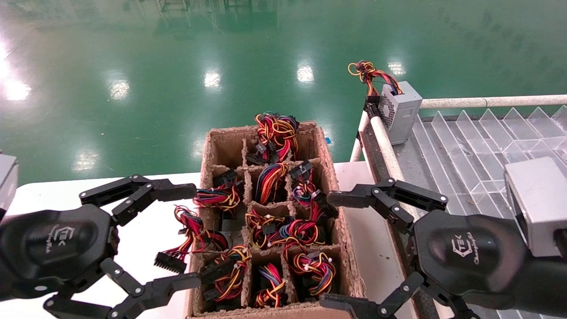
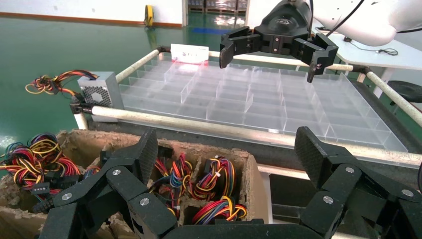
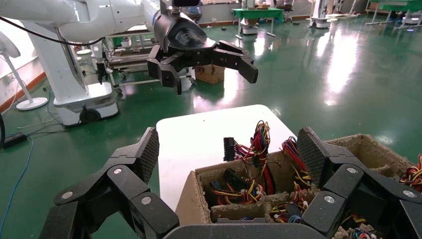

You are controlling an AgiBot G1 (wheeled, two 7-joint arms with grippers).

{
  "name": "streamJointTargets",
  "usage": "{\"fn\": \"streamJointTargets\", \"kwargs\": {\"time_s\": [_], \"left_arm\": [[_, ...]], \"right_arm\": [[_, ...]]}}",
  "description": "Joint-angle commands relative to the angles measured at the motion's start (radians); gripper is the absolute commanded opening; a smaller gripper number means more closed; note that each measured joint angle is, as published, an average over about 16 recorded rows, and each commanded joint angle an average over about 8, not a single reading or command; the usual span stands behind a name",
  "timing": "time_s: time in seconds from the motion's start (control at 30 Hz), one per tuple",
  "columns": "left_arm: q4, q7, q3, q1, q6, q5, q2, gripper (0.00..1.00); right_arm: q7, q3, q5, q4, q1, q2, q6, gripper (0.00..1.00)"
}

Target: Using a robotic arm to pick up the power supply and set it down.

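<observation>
Power supply (image 1: 401, 113): grey metal box with a perforated grille face, standing at the far left corner of the clear divider tray (image 1: 478, 141), against the white rail (image 1: 384, 137). Its wire bundle (image 1: 370, 73) of red, yellow, orange and black loops off the top, out past the tray corner. From my left wrist camera the same unit (image 2: 102, 89) sits at the tray corner with its wires trailing away from the tray. Nothing is touching it.

Cardboard cell box (image 1: 212, 146): pulp carton on the white table (image 1: 57, 195), split into cells, most stuffed with coloured wire looms and black connectors. I cannot see any housings under them. One loom with a black connector (image 1: 170, 262) spills over the box's left wall onto the table.

Left gripper (image 1: 188, 235): I have it over the left edge of the carton, fingers spread wide, empty; upper fingertip just beside the spilled wires.

Right gripper (image 1: 330, 250): over the right edge of the carton, between box and tray rail, fingers spread wide, empty. My right wrist camera looks down on the carton's cells with the left gripper (image 3: 206, 62) opposite.

Both grippers are well apart from the power supply.
</observation>
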Motion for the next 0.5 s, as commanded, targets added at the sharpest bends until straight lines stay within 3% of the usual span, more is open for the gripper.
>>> {"fn": "streamJointTargets", "kwargs": {"time_s": [0.03,0.33,0.37,0.5], "left_arm": [[0.0,0.0,0.0,0.0,0.0,0.0,0.0,1.0],[0.0,0.0,0.0,0.0,0.0,0.0,0.0,1.0],[0.0,0.0,0.0,0.0,0.0,0.0,0.0,0.94],[0.0,0.0,0.0,0.0,0.0,0.0,0.0,0.44]], "right_arm": [[0.0,0.0,0.0,0.0,0.0,0.0,0.0,1.0],[0.0,0.0,0.0,0.0,0.0,0.0,0.0,1.0],[0.0,0.0,0.0,0.0,0.0,0.0,0.0,1.0],[0.0,0.0,0.0,0.0,0.0,0.0,0.0,1.0]]}}
